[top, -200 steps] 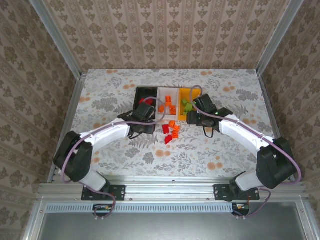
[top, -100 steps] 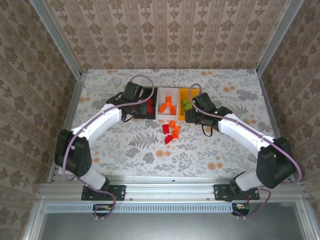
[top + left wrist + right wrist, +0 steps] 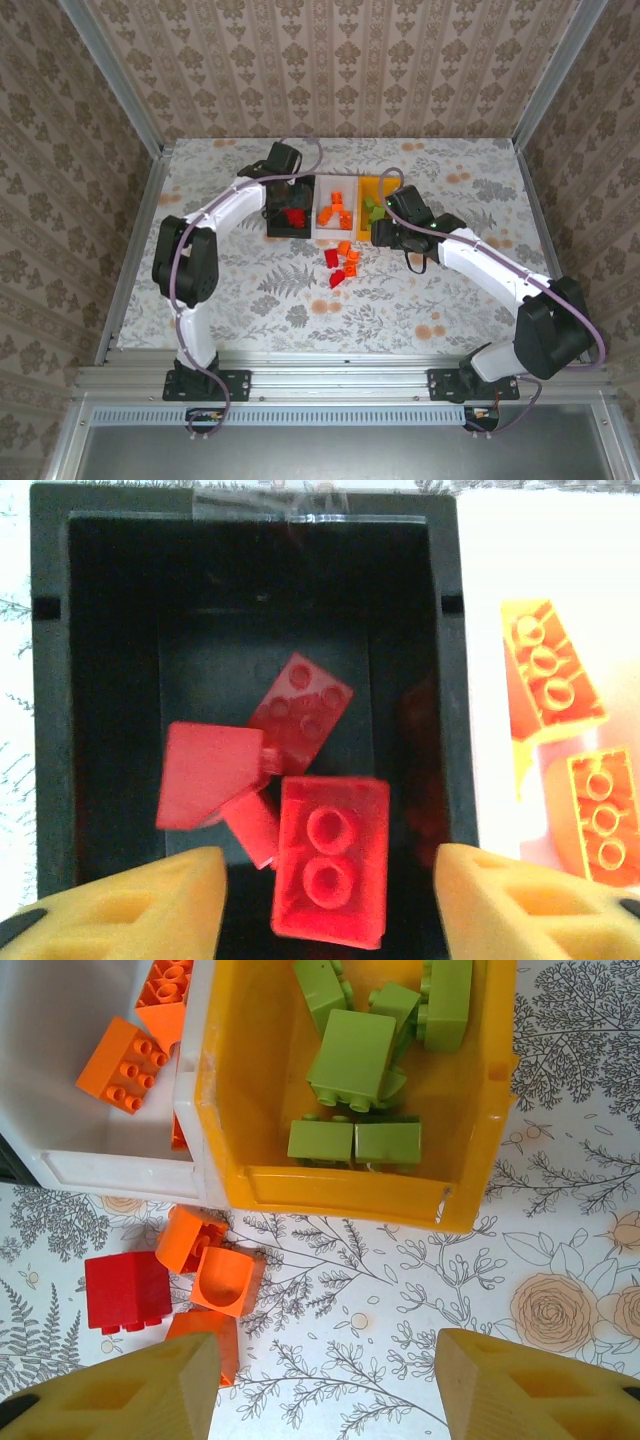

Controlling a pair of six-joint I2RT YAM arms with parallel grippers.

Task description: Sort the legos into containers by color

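My left gripper (image 3: 328, 905) hangs open over the black container (image 3: 52, 730) (image 3: 276, 208). A red two-stud lego (image 3: 332, 858) lies free between its fingers among other red legos (image 3: 205, 775) in that bin. The white container (image 3: 90, 1165) (image 3: 324, 212) holds orange legos (image 3: 122, 1064) (image 3: 550, 668). Light green legos (image 3: 352, 1058) fill the orange-yellow container (image 3: 240, 1080) (image 3: 366, 190). My right gripper (image 3: 325, 1385) (image 3: 384, 236) stands open above bare table in front of that bin, nothing between its fingers. Loose orange legos (image 3: 228, 1280) and a red lego (image 3: 127, 1290) lie at its left.
The three bins stand side by side mid-table. The small loose pile (image 3: 342, 262) lies just in front of the white bin. Flowered tabletop (image 3: 450, 300) stretches all round, fenced by a metal frame and patterned walls.
My left arm swung from the loose pile up over the black bin and its jaws opened, letting go of a red lego into the bin. The right arm stayed put.
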